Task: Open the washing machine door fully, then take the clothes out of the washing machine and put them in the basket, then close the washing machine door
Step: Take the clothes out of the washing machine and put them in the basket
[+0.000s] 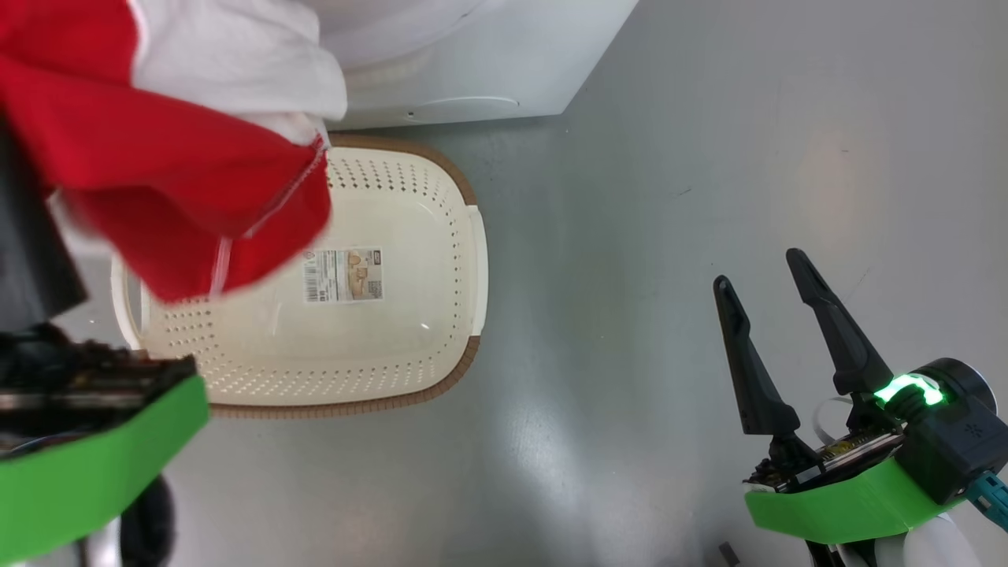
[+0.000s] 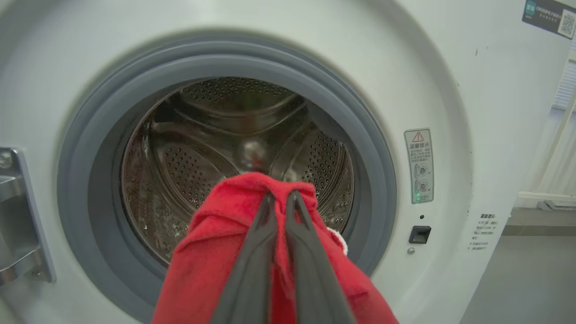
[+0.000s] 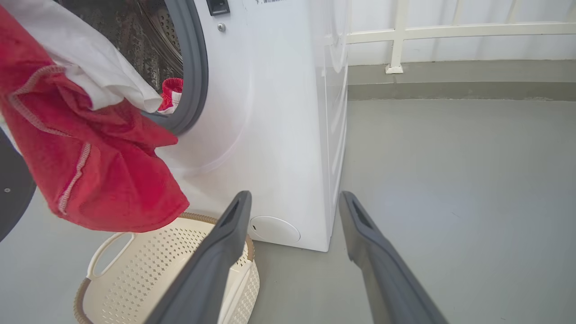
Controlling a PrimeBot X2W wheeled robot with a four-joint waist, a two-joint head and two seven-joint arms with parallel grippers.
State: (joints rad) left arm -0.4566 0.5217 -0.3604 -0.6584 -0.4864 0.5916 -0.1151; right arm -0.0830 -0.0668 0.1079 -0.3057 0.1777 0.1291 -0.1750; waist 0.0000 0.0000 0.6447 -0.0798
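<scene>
My left gripper (image 2: pixel 279 194) is shut on a bright red garment with white panels (image 2: pixel 225 252), held up in front of the washing machine's (image 2: pixel 450 90) open steel drum (image 2: pixel 202 148). In the head view this garment (image 1: pixel 181 181) hangs over the far left part of the cream basket (image 1: pixel 394 346), which stands on the floor before the machine (image 1: pixel 472 71). Another red-and-white piece (image 3: pixel 172 94) lies at the drum's mouth. The door's black rim (image 3: pixel 11 189) shows at the left edge, swung open. My right gripper (image 1: pixel 757 270) hangs open and empty, to the right of the basket (image 3: pixel 148 270).
Grey floor (image 1: pixel 669 197) spreads to the right of the basket and machine. A white railing (image 3: pixel 450 31) runs along the far wall. The door's metal hinge (image 2: pixel 18 216) sits left of the grey seal (image 2: pixel 373 148).
</scene>
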